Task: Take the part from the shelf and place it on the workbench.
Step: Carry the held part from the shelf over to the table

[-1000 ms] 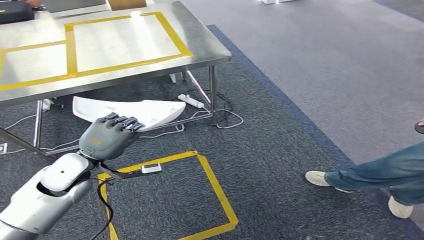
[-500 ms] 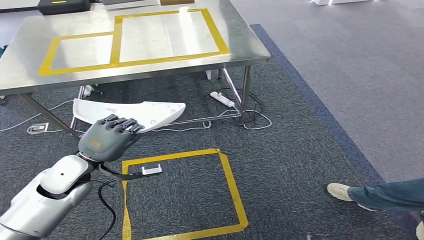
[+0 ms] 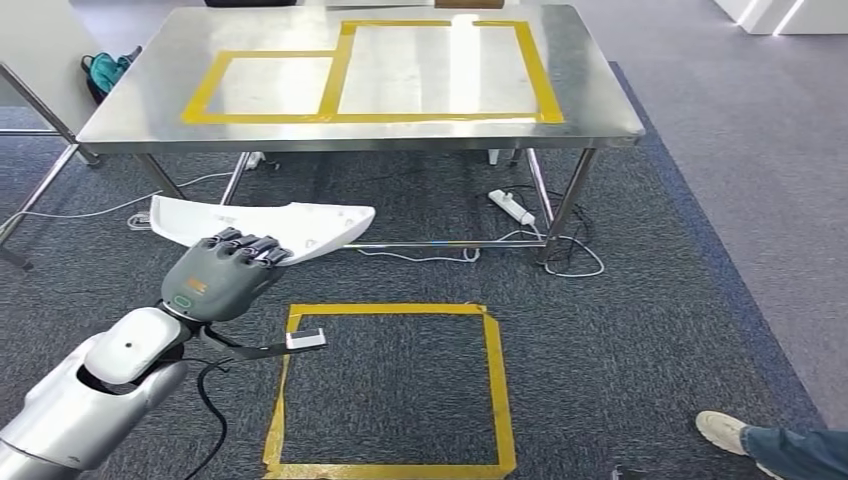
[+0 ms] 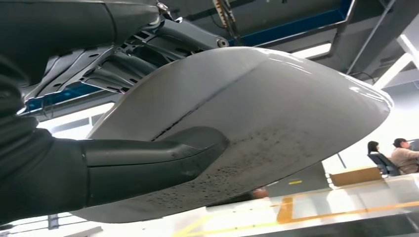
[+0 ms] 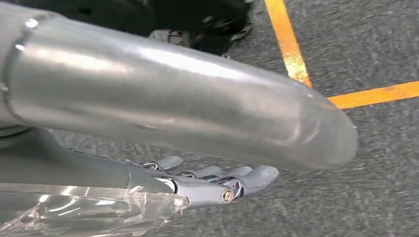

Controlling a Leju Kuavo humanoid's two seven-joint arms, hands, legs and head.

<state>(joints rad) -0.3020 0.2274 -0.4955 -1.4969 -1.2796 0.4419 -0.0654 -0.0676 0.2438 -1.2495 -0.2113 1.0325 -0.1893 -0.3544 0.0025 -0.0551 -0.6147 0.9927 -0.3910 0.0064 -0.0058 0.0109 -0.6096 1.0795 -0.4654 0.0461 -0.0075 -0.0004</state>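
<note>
Steel workbench (image 3: pixel 600 115) (yellow tape outlines (image 3: pixel 340 75)) on carpet (image 3: pixel 620 330).

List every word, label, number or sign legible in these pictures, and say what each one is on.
No text reads clearly in any view.
Left hand, holding the white part: an orange mark and a green oval ring on its back, too small to read.
Workbench: yellow tape outlines, no lettering.
Right hand: no markings.
</note>
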